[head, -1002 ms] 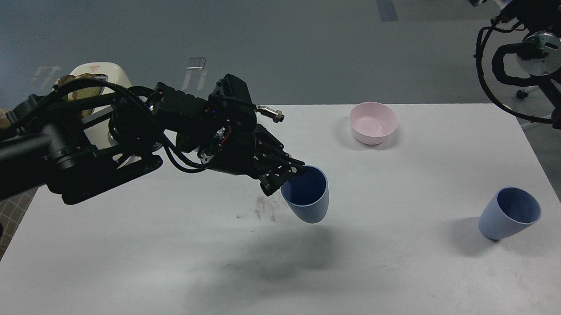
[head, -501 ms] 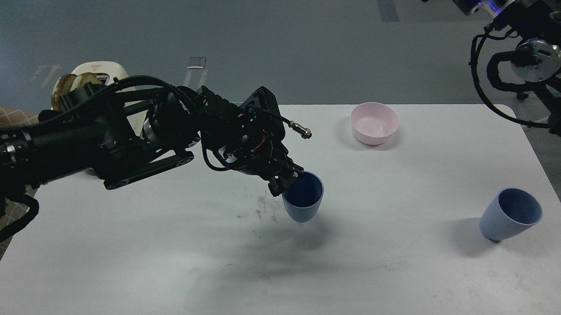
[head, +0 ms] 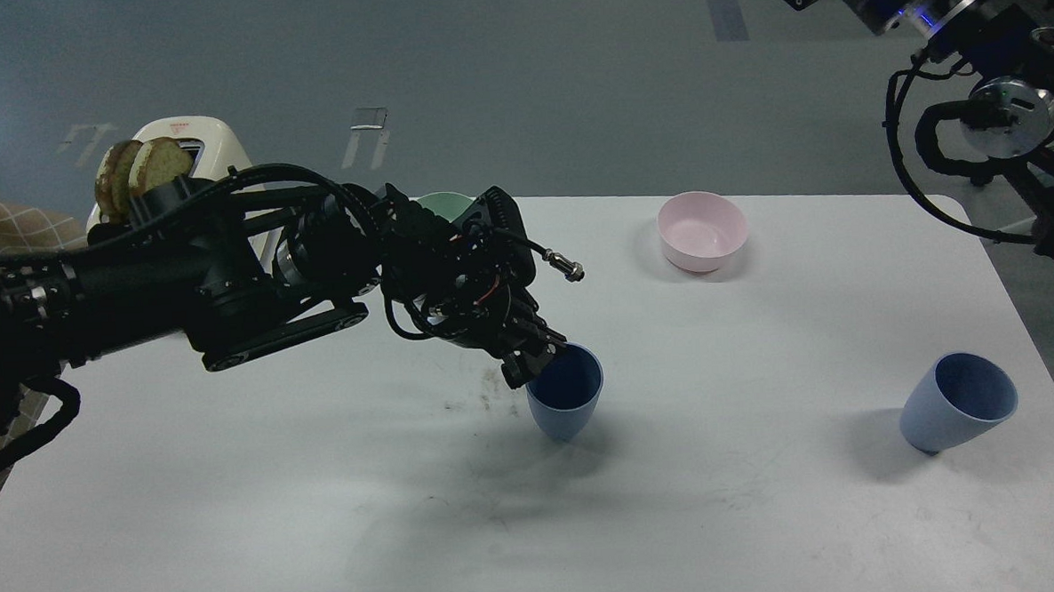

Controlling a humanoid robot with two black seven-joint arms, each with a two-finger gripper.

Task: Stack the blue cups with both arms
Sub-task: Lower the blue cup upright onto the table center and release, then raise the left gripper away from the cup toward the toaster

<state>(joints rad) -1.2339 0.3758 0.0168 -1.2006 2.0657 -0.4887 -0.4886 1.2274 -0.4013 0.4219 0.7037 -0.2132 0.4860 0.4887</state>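
One blue cup (head: 565,394) is at the table's middle, upright, with its base at or just above the table top. My left gripper (head: 534,360) is shut on its near-left rim. The second blue cup (head: 959,402) stands upright and alone at the table's right side. My right arm (head: 998,88) hangs at the upper right, beyond the table's edge. Its gripper's fingers are out of view.
A pink bowl (head: 702,230) stands at the back of the white table (head: 323,518). A mint-green bowl (head: 443,204) shows partly behind my left arm. A white toaster (head: 183,151) with bread slices stands at the back left. Dark smudges (head: 487,391) mark the table.
My left gripper has lowered the held blue cup towards the table and a little to the left. The right arm shifted slightly. The other cup and the bowls stayed put.
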